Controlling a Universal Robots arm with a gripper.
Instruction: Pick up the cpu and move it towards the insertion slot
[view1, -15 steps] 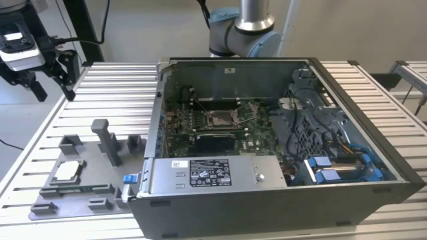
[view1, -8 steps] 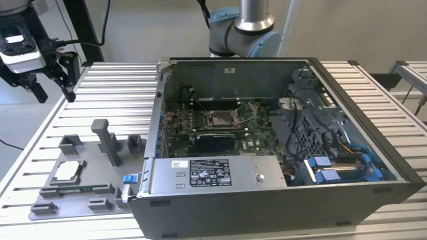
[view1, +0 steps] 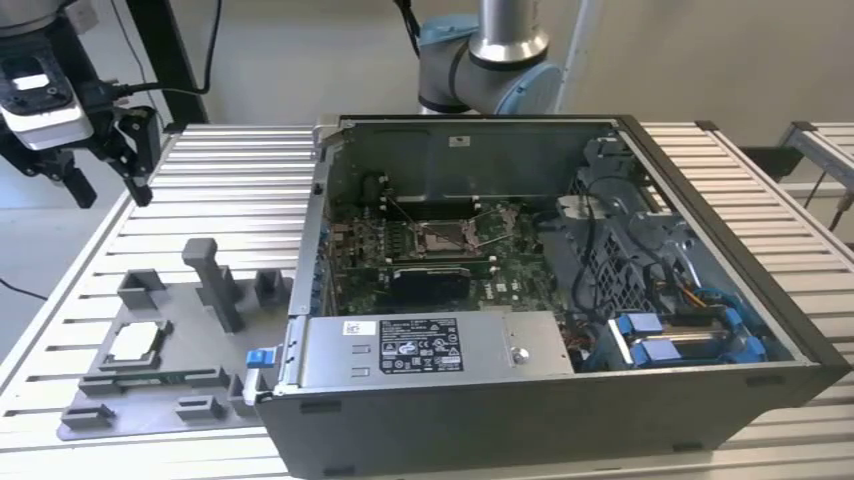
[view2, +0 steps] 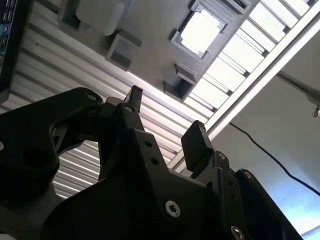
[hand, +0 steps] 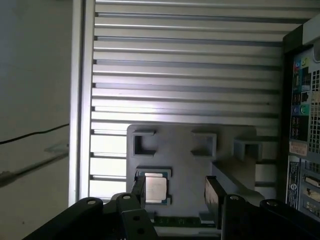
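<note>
Silvery cpu (view1: 135, 343) lies flat in grey tray (view1: 94, 415); insertion slot (view1: 445, 236) amid green motherboard (view1: 514, 285)

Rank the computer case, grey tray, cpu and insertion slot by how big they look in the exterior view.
1. computer case
2. grey tray
3. cpu and insertion slot: about alike here; the slot sits farther back, inside the case, so I won't rank one above the other.

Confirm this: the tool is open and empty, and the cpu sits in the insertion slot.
No. The tool is open and empty, but the cpu sits in the grey tray beside the case, not the insertion slot; the exterior view shows it.
</note>
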